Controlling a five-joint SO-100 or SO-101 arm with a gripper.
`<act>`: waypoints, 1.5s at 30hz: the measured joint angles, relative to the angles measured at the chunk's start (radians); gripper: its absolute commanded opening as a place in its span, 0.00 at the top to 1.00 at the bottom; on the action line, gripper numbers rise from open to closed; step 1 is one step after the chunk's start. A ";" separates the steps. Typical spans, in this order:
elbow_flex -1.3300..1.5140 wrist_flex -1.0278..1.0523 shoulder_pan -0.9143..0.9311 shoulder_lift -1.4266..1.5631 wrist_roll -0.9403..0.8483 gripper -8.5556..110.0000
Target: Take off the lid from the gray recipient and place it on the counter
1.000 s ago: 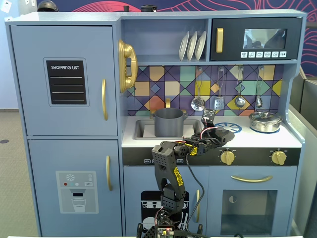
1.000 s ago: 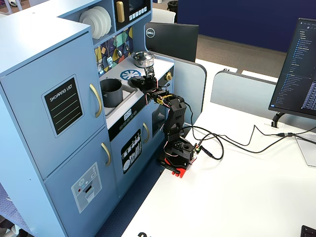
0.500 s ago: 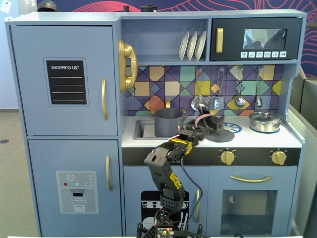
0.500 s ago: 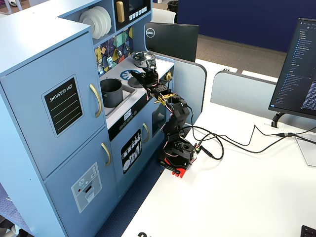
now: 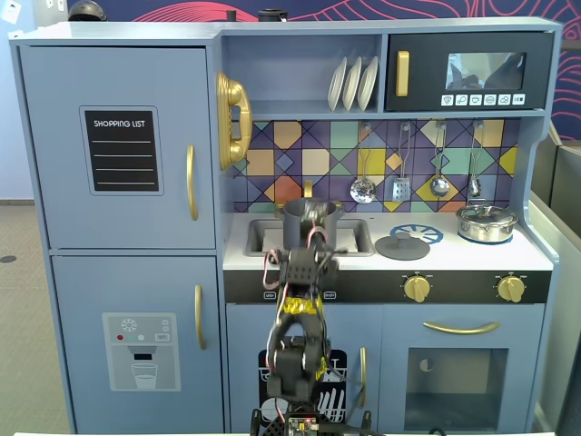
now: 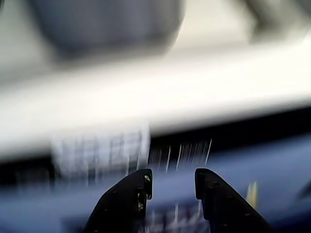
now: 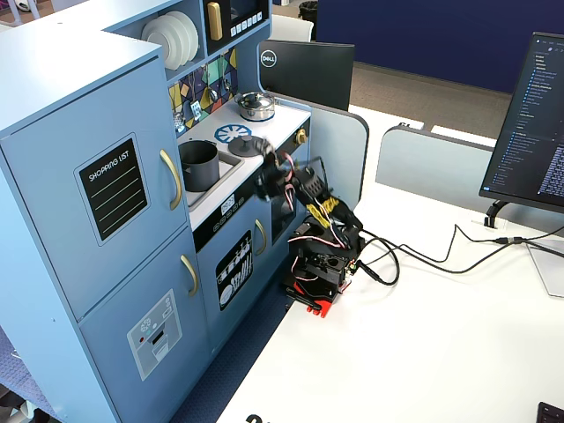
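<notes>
The gray recipient (image 5: 302,221) stands open in the sink cutout, and also shows in the other fixed view (image 7: 199,165) and blurred at the top of the wrist view (image 6: 107,24). The dark gray lid (image 5: 402,245) lies flat on the white counter (image 5: 454,257) next to the blue burner ring; it also shows in the other fixed view (image 7: 250,146). My gripper (image 6: 172,177) is open and empty. It sits in front of the counter's front edge (image 6: 155,97), below the pot, as both fixed views show (image 5: 309,259) (image 7: 267,169).
A shiny silver pot (image 5: 486,222) with its lid stands at the counter's right end. Utensils (image 5: 399,186) hang on the tiled back wall. Yellow knobs (image 5: 417,288) sit on the black front panel. The arm's base (image 7: 319,264) and cables lie on the white table.
</notes>
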 measured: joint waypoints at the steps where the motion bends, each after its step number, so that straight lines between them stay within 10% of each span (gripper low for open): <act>1: 0.051 0.021 -0.014 0.032 -0.003 0.93; 16: 0.632 0.041 -0.199 0.252 0.101 0.93; 45: 0.640 0.272 -0.242 0.268 0.071 0.87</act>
